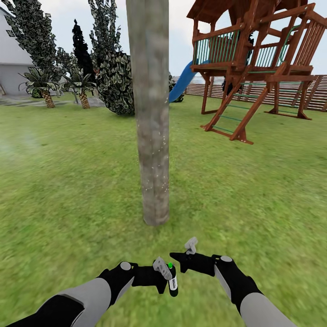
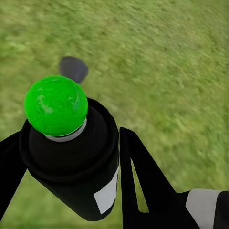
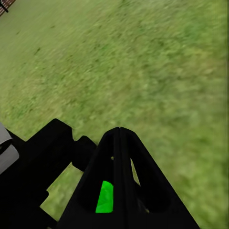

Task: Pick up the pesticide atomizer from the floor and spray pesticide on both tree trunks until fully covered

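Nearest the camera in the head view, the left tool [image 1: 167, 276] is clamped round the pesticide atomizer [image 1: 173, 282], a slim dark bottle with a whitish label. In the left wrist view the atomizer [image 2: 71, 157] sits snug between the black fingers [image 2: 143, 186], a bright green cap on top. The right tool [image 1: 182, 259] hovers just beside it, fingers pressed together on nothing. The tree trunk [image 1: 150, 113] stands straight ahead on the lawn [image 1: 68, 181], a few white specks dotting its lower bark, with the wooden playset [image 1: 254, 59] well behind. The bottle looks light and rigid, its smooth sides likely slippery; I judge a hold round the mid-body soundest, leaving the head free to face the trunk
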Robot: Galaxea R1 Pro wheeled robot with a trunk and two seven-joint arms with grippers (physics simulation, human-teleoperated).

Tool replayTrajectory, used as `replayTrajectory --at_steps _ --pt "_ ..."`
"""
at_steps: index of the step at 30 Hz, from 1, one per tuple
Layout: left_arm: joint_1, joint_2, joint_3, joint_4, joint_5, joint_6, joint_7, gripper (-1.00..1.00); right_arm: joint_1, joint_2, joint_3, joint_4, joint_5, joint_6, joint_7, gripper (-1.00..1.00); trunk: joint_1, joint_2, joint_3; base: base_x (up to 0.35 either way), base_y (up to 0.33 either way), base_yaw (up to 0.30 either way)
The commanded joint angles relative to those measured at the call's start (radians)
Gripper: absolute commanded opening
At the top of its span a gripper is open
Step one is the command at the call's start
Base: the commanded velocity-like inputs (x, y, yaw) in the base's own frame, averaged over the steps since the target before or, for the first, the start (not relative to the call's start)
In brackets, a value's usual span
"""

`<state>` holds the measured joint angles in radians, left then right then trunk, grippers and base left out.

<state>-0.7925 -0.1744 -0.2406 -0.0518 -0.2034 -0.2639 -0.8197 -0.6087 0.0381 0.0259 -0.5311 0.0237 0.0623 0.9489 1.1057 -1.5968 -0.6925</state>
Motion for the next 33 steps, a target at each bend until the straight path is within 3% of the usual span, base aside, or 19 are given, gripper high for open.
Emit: replayTrajectory --at_steps 1,5,7,9,11,20,22,23,24,25,27,28,30,31,33 --pt "-0.001 0.0 0.004 0.0 -0.01 -0.008 0.001 -1.0 0.0 0.0 -0.002 -0.001 0.002 0.007 0.003 -1.0 0.0 0.0 -0.001 0.0 0.0 0.0" --pt "-0.001 0.0 0.004 0.0 -0.01 -0.008 0.001 -1.0 0.0 0.001 -0.001 0.0 0.002 0.006 0.002 -1.0 0.0 0.0 -0.001 0.0 0.0 0.0" --pt "-0.001 0.0 0.004 0.0 -0.01 -0.008 0.001 -1.0 0.0 0.001 0.027 0.0 0.002 0.006 0.002 -1.0 0.0 0.0 -0.001 0.0 0.0 0.0" --pt "-0.001 0.0 0.004 0.0 -0.01 -0.008 0.001 -1.0 0.0 0.002 0.082 0.0 0.001 0.005 -0.004 -1.0 0.0 0.0 -0.001 0.0 0.0 0.0" --pt "-0.001 0.0 0.004 0.0 -0.01 -0.008 0.001 -1.0 0.0 0.002 0.102 0.0 0.001 0.005 -0.018 -1.0 0.0 0.0 -0.001 0.0 0.0 0.0" --pt "-0.001 0.0 0.004 0.0 -0.01 -0.008 0.001 -1.0 0.0 0.0 0.112 0.0 0.0 0.005 -0.027 -1.0 0.0 0.0 -0.001 0.0 0.0 0.0" --pt "-0.001 0.0 0.004 0.0 -0.01 -0.008 0.001 -1.0 0.0 -0.008 0.106 -0.001 -0.004 0.006 -0.027 -1.0 0.0 0.0 -0.001 0.0 0.0 0.0" --pt "-0.001 0.0 0.004 0.0 -0.01 -0.008 0.001 -1.0 0.0 -0.026 0.103 -0.002 -0.005 0.007 -0.028 -1.0 0.0 0.0 -0.001 0.0 0.0 0.0" --pt "-0.001 0.0 0.004 0.0 -0.01 -0.008 0.001 -1.0 0.0 -0.058 0.089 -0.004 -0.008 0.008 -0.041 -1.0 0.0 0.0 -0.001 0.0 0.0 0.0" --pt "-0.001 0.0 0.004 0.0 -0.01 -0.008 0.001 -1.0 0.0 -0.087 0.038 -0.005 -0.009 0.008 -0.06 -1.0 0.0 0.0 -0.001 0.0 0.0 0.0" --pt "-0.001 0.0 0.004 0.0 -0.01 -0.008 0.001 -1.0 0.0 -0.117 -0.067 -0.007 -0.009 0.008 -0.076 -1.0 0.0 0.0 -0.001 0.0 0.0 0.0" --pt "-0.001 0.0 0.004 0.0 -0.01 -0.008 0.001 -1.0 0.0 -0.15 -0.119 -0.009 -0.009 0.009 -0.082 -1.0 0.0 0.0 -0.001 0.0 0.0 0.0" --pt "-0.001 0.0 0.004 0.0 -0.01 -0.008 0.001 -1.0 0.0 -0.194 -0.156 -0.01 -0.009 0.009 -0.086 -1.0 0.0 0.0 -0.001 0.0 0.0 0.0" --pt "-0.001 0.0 0.004 0.0 -0.01 -0.008 0.001 -1.0 0.0 -0.21 -0.165 -0.01 -0.01 0.01 -0.087 1.0 0.0 0.0 -0.001 0.0 0.0 0.0" --pt "-0.001 0.0 0.004 0.0 -0.01 -0.008 0.001 -1.0 0.0 -0.219 -0.171 -0.01 -0.01 0.009 -0.088 1.0 0.0 0.0 -0.001 0.0 0.0 0.0"
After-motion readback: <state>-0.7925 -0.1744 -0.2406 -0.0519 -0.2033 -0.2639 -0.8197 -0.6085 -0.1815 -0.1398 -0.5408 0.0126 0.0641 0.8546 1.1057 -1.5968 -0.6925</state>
